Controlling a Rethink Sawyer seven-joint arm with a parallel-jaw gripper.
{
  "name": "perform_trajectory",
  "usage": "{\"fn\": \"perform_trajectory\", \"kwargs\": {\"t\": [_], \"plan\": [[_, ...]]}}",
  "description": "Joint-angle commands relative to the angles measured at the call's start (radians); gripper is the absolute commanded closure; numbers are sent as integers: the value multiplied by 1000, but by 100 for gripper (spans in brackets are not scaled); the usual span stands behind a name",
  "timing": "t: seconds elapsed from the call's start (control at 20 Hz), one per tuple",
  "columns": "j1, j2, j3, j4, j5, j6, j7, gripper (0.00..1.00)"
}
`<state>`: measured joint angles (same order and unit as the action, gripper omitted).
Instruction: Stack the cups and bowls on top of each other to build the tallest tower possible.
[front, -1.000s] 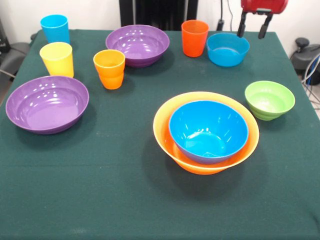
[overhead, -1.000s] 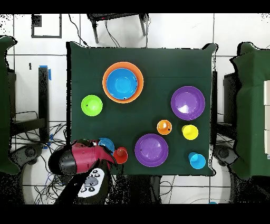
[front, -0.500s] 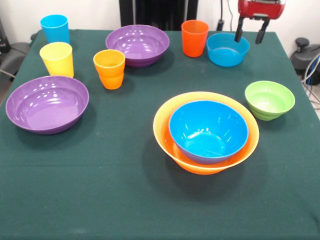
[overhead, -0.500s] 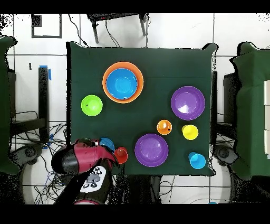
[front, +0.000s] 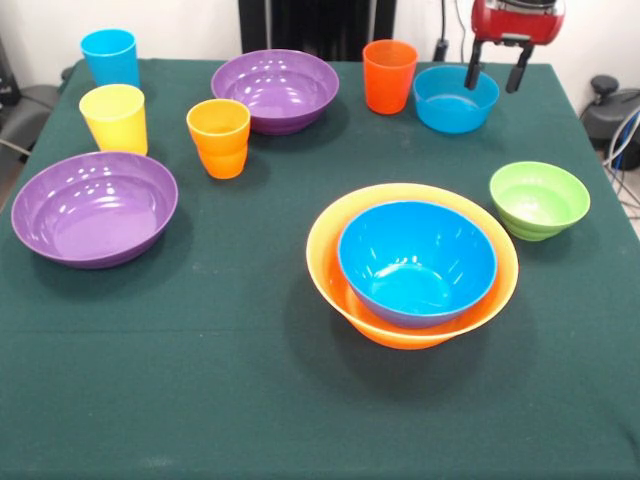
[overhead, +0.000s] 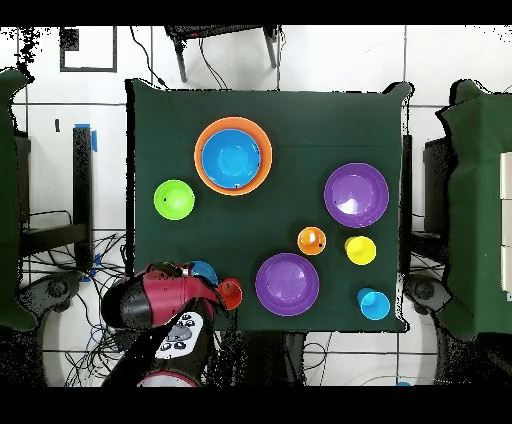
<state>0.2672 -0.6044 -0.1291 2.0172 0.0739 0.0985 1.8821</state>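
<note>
- Going left to right in the front view, we see the light blue cup at the far left corner of the worktop, with the yellow cup just in front of it.
- Near the left edge sits one wide purple bowl, empty and upright.
- The orange cup stands just beside the second purple bowl, which lies along the far edge.
- The red-orange cup stands at the far edge, just beside the translucent light blue bowl.
- The tower so far is the deep blue bowl nested in the large orange bowl, right of the worktop's centre.
- The gripper hangs over the far right rim of the translucent bowl, its fingers spread apart and holding nothing.
- The small green bowl sits near the right edge.
- We judge these pieces light, stiff and glossy, so likely slippery; a bowl is best pinched across its rim wall, one finger inside and one outside, a cup across its lip.
- We would expect a light bowl to tip or skid if the fingers close off-centre, so we would seat them well down the wall.
</note>
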Motion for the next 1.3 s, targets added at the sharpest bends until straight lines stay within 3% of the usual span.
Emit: {"fn": "perform_trajectory", "kwargs": {"t": [0.05, 1.3], "plan": [[-26, 50, 94, 23, -16, -41, 149, 0], [54, 131, 29, -42, 25, -76, 182, 0]]}}
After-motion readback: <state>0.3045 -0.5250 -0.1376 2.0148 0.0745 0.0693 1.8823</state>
